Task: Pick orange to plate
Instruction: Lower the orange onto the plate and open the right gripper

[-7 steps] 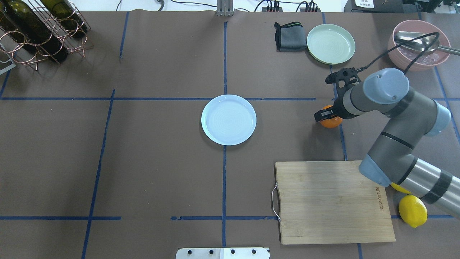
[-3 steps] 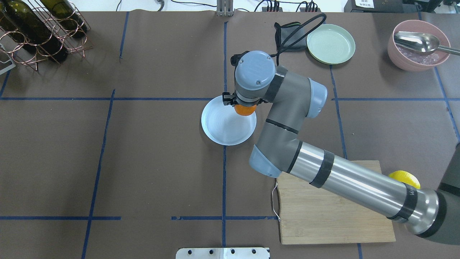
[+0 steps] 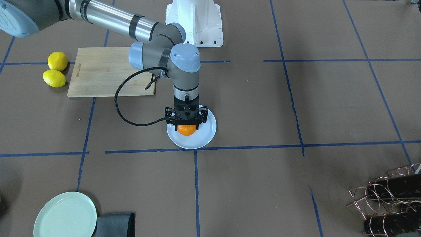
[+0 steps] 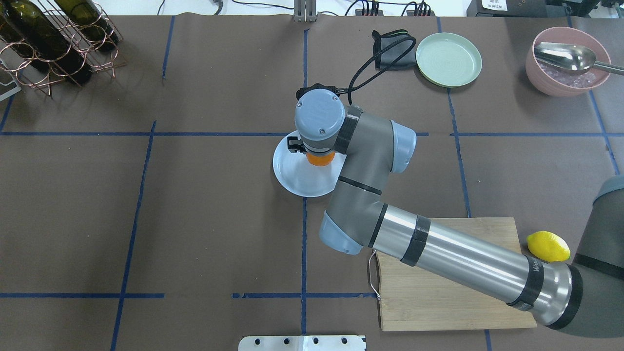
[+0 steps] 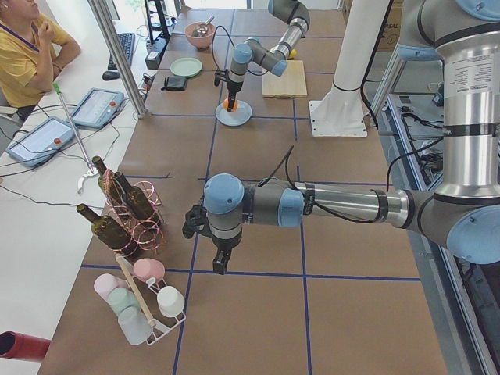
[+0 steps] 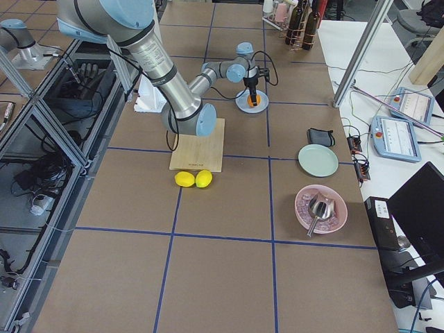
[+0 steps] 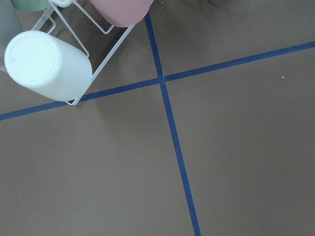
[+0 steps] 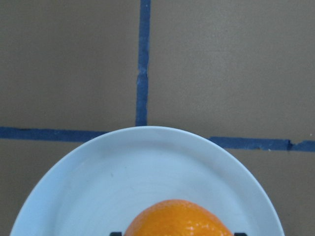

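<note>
Orange (image 3: 186, 130) is sitting between the fingers of the right gripper (image 3: 186, 127), which is clamping it from both sides. Plate (image 3: 201, 138) is lying directly under the gripper; can't tell if the orange is touching it. Cutting board (image 3: 108, 70) and two lemons (image 3: 54, 78) are lying well behind the gripper, toward the arm's base. Left gripper (image 5: 219, 264) is hanging over bare worktop (image 7: 236, 147), far off; can't tell how wide it is standing.

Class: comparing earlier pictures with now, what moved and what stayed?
The right gripper carried the small round orange leftward, to over the pale bluish-white round plate, fingers shut on it. That plate, the mint-green plate and wooden cutting board stayed put.
</note>
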